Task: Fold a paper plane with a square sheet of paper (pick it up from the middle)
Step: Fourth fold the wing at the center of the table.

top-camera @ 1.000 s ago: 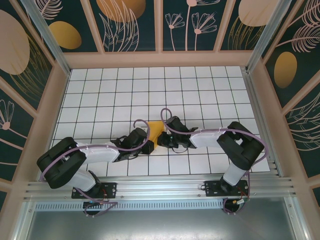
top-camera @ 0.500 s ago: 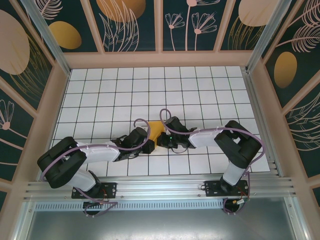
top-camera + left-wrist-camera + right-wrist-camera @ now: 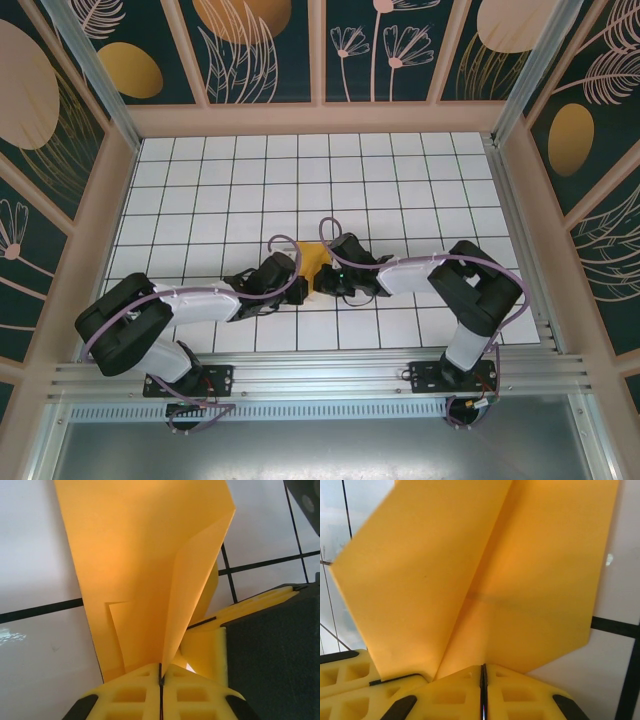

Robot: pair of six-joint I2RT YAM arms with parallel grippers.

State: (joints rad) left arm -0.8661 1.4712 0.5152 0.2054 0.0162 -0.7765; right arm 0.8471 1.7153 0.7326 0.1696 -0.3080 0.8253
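Note:
The square sheet of paper [image 3: 314,258] is orange-yellow and folded into layered flaps with a sharp centre crease, roughly a paper plane shape. It stands up off the white grid table between my two grippers. My left gripper [image 3: 298,284] is shut on its lower edge, where the folded layers [image 3: 145,570] meet my closed yellow fingertips [image 3: 161,672]. My right gripper [image 3: 323,278] is shut on the opposite edge, pinching the paper [image 3: 485,565] at the foot of the crease [image 3: 483,672]. The two grippers almost touch. The right fingers [image 3: 210,650] sit close beside the left ones.
The white grid table [image 3: 400,180] is walled by a wooden frame with dark floral panels [image 3: 260,50]. An aluminium rail [image 3: 320,375] runs along the near edge by the arm bases. Both arms reach inward to the table's near middle.
My left gripper has closed onto the paper and moved slightly right. The paper now looks squarer and more upright from above. The right gripper has kept its grip.

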